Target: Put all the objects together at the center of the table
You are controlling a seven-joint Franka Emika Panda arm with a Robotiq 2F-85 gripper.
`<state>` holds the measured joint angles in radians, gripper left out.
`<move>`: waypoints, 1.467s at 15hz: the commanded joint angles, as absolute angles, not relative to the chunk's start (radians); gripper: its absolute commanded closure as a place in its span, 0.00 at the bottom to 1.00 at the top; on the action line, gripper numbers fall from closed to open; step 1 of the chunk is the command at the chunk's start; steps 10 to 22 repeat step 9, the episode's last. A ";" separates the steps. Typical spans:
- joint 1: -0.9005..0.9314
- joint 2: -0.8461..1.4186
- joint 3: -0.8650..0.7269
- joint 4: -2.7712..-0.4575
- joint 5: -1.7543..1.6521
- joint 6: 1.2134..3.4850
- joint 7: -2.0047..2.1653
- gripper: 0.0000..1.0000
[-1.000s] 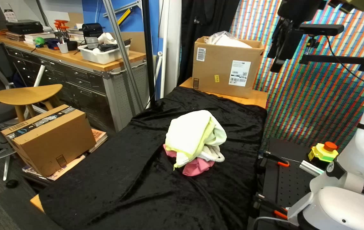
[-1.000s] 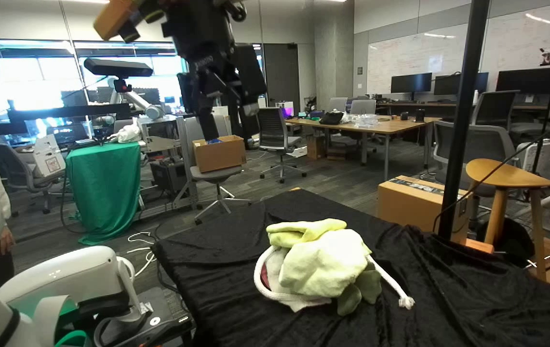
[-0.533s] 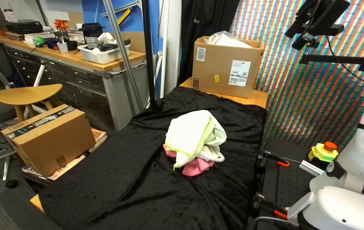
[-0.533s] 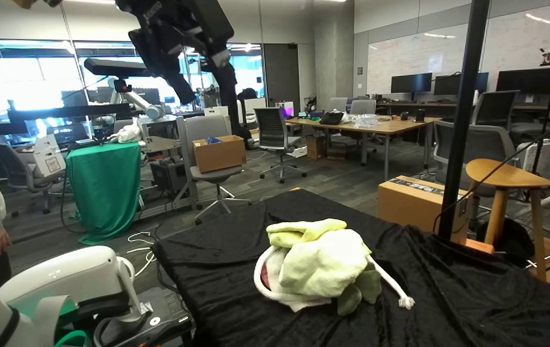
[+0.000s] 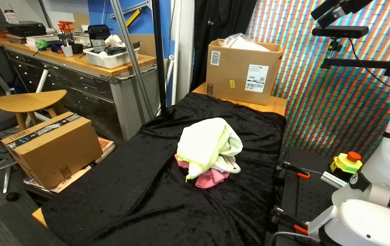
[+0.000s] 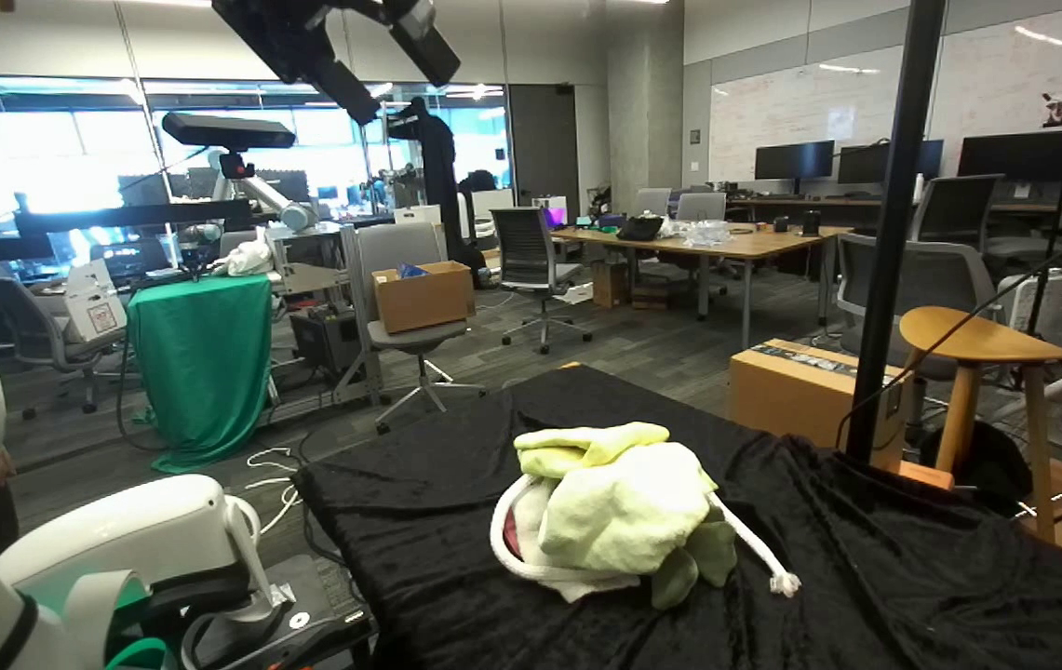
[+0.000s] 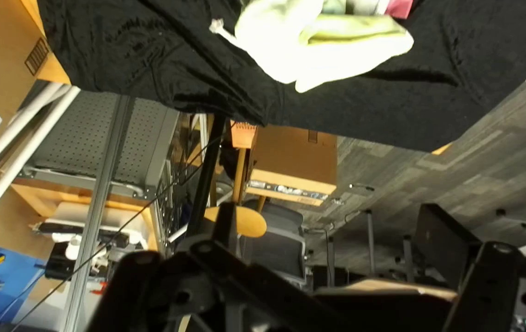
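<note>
- Currently, the gripper (image 6: 408,91) hangs high above the table (image 5: 277,106), well apart from the heap (image 5: 210,153); its fingers stand wide apart, nothing between them.
- The heap lies near the middle of the table, in from the edges that show, somewhat closer to the robot-side edge. Green cloth (image 5: 202,140) on top; pink cloth (image 5: 212,178) and pale cloth (image 5: 225,162) beneath; rope (image 6: 754,542) at the side. Judged gathered, task all but complete.
- Risk: the rope's end trails loose over the drape (image 5: 136,212). A finger lowered there could hook it and drag the heap off centre.
- Risk: the drape is wrinkled and apparently unfixed. A sideways push could bunch it and carry the heap towards an edge.
- Risk: the green cloth sits folded and lopsided. Tugging the pink cloth below could topple it.
- Risk: in an exterior view the gripper appears just above the camera (image 5: 340,31); depth cannot be told. A low swing might strike it.
- Marking: "EMIKA" reads on the arm (image 5: 382,167), a letter A before it.
- Marking: the box (image 5: 229,73), at the table's short edge, bears a white label (image 5: 257,78), a barcode (image 5: 215,58) and a yellow sticker (image 5: 232,84); print too small.
- Marking: the carton (image 5: 58,153), beyond the long edge opposite the robot, has printed tape (image 5: 46,130); wording illegible.
</note>
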<state>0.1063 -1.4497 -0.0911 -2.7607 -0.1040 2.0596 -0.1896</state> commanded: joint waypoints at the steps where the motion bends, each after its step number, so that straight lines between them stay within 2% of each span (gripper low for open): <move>1: 0.113 -1.487 -0.121 -2.756 -0.063 2.131 -0.189 0.00; 22: 0.097 -1.478 -0.123 -2.759 -0.077 2.100 -0.198 0.00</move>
